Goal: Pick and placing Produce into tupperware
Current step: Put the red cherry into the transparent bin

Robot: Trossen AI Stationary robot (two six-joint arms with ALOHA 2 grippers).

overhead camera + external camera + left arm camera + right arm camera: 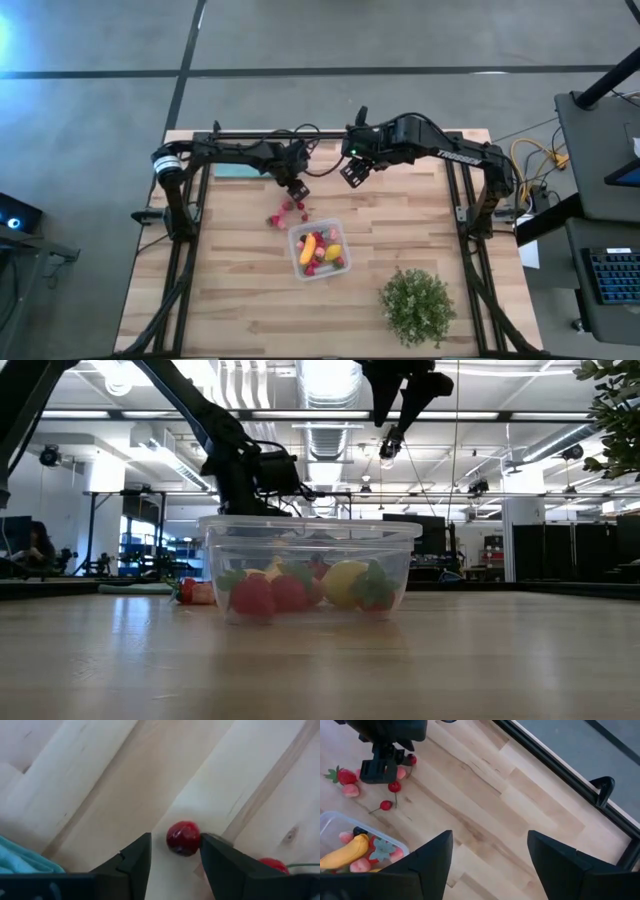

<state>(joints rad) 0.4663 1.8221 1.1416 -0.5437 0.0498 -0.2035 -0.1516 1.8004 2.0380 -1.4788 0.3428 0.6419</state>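
Note:
The clear tupperware point(318, 248) point(310, 570) stands on the wooden table and holds a yellow banana piece, red berries and other toy fruit. Loose produce point(285, 212) point(350, 782) lies just off its far-left corner: a strawberry, pink bits and cherries. My left gripper point(297, 188) point(176, 851) hangs open over this pile. A red cherry point(183, 838) lies on the table between its fingertips. My right gripper point(353, 172) point(490, 855) is partly open, raised above the table beyond the tupperware. My left gripper comes from above with its open fingers on either side of the red cherry point(183, 838), which lies on the table. The cherry sits close against one finger point(210, 850). I cannot tell whether that finger touches it.
A green leafy bush point(417, 305) stands at the table's near right. A teal cloth point(235, 170) point(20, 862) lies at the far left, behind my left arm. Bare wood spreads along the near edge and to the left of the tupperware. Black frame rails run down both sides.

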